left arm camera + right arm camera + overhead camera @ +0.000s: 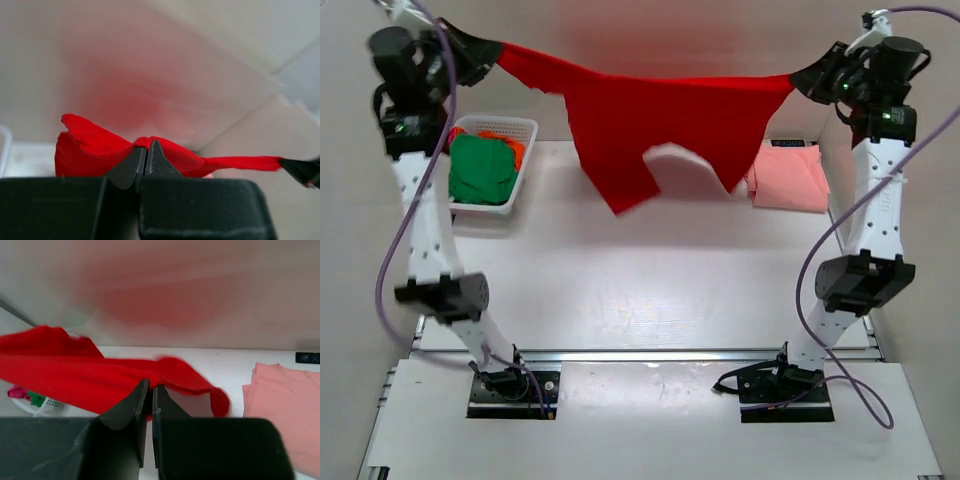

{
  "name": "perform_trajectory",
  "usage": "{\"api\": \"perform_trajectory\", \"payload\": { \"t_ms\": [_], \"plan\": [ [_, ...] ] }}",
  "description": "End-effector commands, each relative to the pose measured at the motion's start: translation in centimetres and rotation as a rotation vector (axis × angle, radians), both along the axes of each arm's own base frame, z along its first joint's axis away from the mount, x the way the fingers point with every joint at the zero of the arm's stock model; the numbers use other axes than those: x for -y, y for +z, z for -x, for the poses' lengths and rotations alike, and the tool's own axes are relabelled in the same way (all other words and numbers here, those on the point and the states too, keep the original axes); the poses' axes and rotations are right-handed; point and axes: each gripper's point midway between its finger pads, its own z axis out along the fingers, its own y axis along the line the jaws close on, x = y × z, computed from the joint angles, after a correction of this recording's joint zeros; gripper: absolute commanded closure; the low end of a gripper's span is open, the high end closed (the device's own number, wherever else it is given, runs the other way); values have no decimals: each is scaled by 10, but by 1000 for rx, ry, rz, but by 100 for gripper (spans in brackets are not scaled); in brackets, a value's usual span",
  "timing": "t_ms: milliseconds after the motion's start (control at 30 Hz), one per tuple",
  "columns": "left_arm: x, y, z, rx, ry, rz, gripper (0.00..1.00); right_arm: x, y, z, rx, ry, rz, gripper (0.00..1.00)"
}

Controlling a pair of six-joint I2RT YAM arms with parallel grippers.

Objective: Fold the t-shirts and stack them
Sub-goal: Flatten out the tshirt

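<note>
Left gripper [146, 152]: fingers pressed together, pinching an edge of the red shirt [660, 125]. The cloth bunches up just behind the fingertips.

Right gripper [150, 390]: fingers closed to a narrow slit, pinching the opposite edge of the red shirt.

Both arms are raised high and set wide apart. The red shirt hangs stretched between the two grippers, above the far part of the table [650, 290]. Its upper edge runs almost taut from one gripper to the other. The body and one sleeve droop in the middle. No part of it touches the table.

Pink shirt [788, 178]: folded, lying flat on the far right of the table, below the right gripper.

Basket [500, 121]: standing at the far left of the table, below the left gripper. It holds a crumpled green shirt [480, 170], with an orange shirt [517, 150] beside it. A magenta shirt [16, 391] shows at the basket in the right wrist view.
</note>
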Motion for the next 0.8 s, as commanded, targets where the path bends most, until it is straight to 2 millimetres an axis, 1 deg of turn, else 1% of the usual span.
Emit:
{"api": "perform_trajectory", "payload": {
  "t_ms": [0, 33, 67, 100, 133, 167, 200, 233, 267, 300, 333, 367, 400, 433, 467, 533, 567, 600, 667, 700, 733, 767],
  "plan": [
    [19, 82, 89, 229, -47, -61, 100, 6, 37, 28, 108, -1, 19, 100],
    [30, 77, 100, 204, -71, -66, 100, 5, 27, 31, 87, 4, 30, 100],
    [36, 67, 107, 181, -69, -84, 100, 3, 12, 33, 48, -3, 25, 100],
    [39, 52, 113, 152, -70, -95, 100, -1, 15, 41, 65, 1, 46, 100],
    [45, 32, 122, 119, -80, -95, 100, -6, -3, 46, 41, 8, 54, 100],
    [51, 25, 126, 122, -97, -100, 100, -9, -12, 50, 24, 16, 51, 100],
    [50, -4, 134, 62, -88, -90, 100, -11, -31, 55, 6, 16, 51, 100],
    [49, -43, 132, -14, -83, -104, 100, -16, -56, 62, -40, 36, 40, 100],
    [60, -49, 151, -12, -102, -102, 100, -20, -87, 64, -97, 45, 33, 100],
    [59, -76, 167, -53, -98, -106, 100, -21, -92, 75, -100, 43, 40, 100],
    [62, -93, 176, -81, -102, -109, 100, -26, -124, 81, -162, 54, 37, 100],
    [63, -130, 188, -146, -109, -107, 100, -28, -131, 92, -170, 50, 37, 100],
    [65, -161, 204, -191, -120, -111, 100, -33, -151, 104, -209, 54, 33, 100],
    [70, -186, 215, -251, -135, -110, 100, -40, -179, 116, -269, 60, 34, 100],
    [79, -218, 234, -307, -173, -115, 100, -41, -183, 128, -275, 58, 36, 100],
    [86, -273, 267, -404, -199, -107, 100, -51, -225, 159, -384, 38, 60, 100],
    [94, -305, 282, -484, -231, -102, 100, -58, -245, 178, -443, 30, 74, 100],
    [98, -314, 298, -506, -252, -92, 100, -60, -257, 186, -474, 24, 84, 100],
    [102, -343, 322, -581, -291, -71, 100, -71, -293, 218, -599, 31, 104, 100],
    [102, -359, 333, -622, -297, -53, 100, -67, -310, 231, -657, -2, 100, 100],
    [105, -373, 342, -665, -321, -31, 100, -68, -321, 243, -703, -8, 113, 100],
    [106, -381, 352, -692, -342, -7, 100, -64, -337, 259, -768, -28, 107, 100]
  ]
}}
